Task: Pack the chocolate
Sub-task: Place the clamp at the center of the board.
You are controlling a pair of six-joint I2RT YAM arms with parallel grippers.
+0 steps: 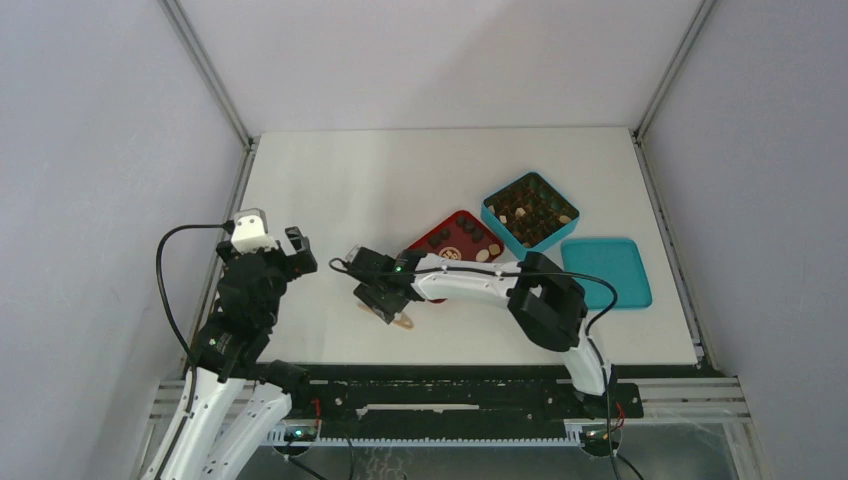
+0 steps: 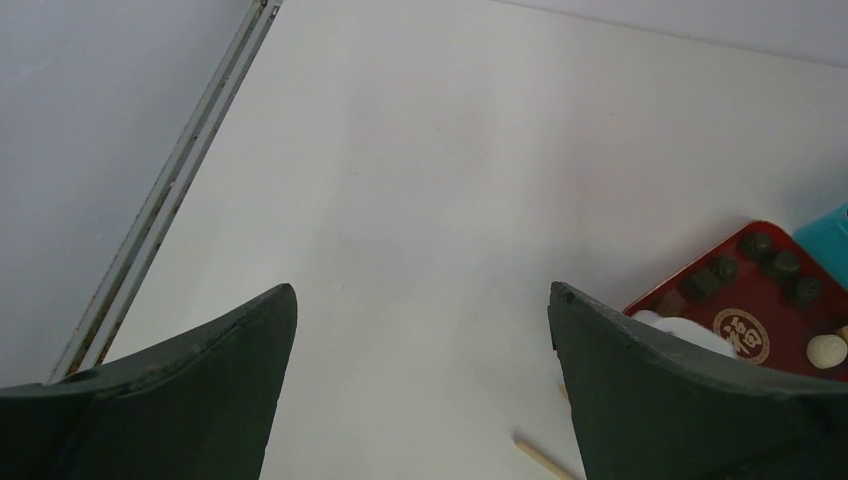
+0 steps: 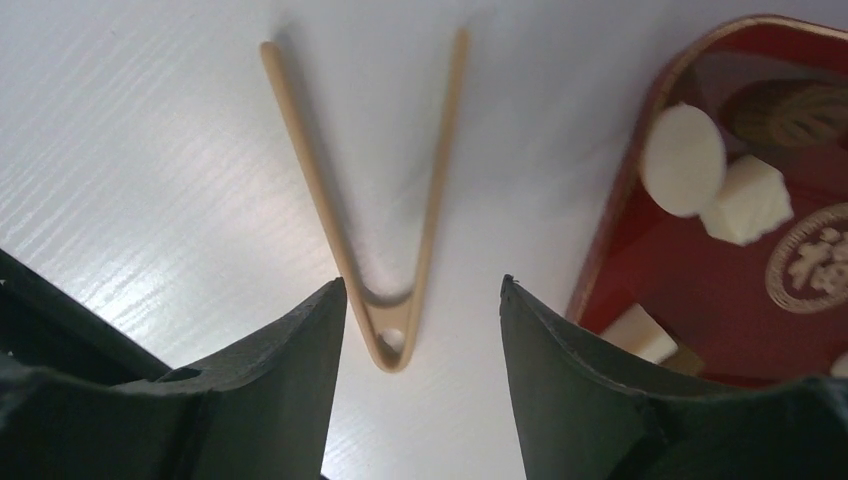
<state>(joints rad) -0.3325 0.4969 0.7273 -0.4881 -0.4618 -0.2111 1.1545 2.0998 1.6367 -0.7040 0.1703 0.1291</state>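
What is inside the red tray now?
The red tray holds dark chocolate pieces and cream-white ones, with a gold emblem. The right arm hides its near edge from above.

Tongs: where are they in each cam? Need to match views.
Top external: wooden tongs near centre, partly hidden under the right arm.
Left wrist: one tip only, bottom edge.
Right wrist: whole V, centre.
Shared landmark: red tray, right of the tongs in every view.

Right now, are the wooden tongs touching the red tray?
Apart. The right wrist view shows bare table between the tongs and the red tray's rim.
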